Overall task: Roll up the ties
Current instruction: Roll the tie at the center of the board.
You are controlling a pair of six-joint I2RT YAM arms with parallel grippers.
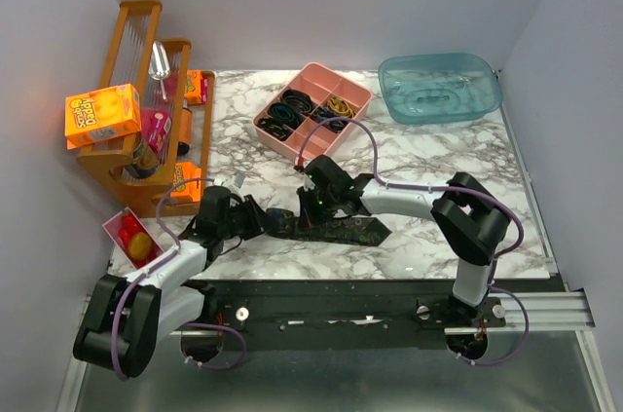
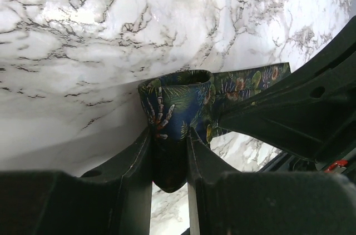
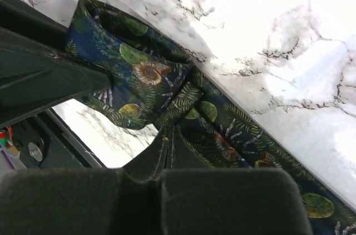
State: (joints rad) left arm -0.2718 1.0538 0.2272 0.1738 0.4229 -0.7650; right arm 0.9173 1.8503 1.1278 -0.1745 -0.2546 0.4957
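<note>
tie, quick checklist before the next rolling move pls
1. Left gripper holds the tie: ok, shut on a curled end.
2. Right gripper holds it: ok, pinched shut on the fabric beside the coil.
3. Free length flat on the table: ok, it stretches out to the right in the top view.
4. Roll started: ok, the end is curled into a loose coil.
5. Grippers apart from each other: cannot tell, they are very close together.
6. Pink tray out of the way: ok, it sits apart, behind the arms.
</note>
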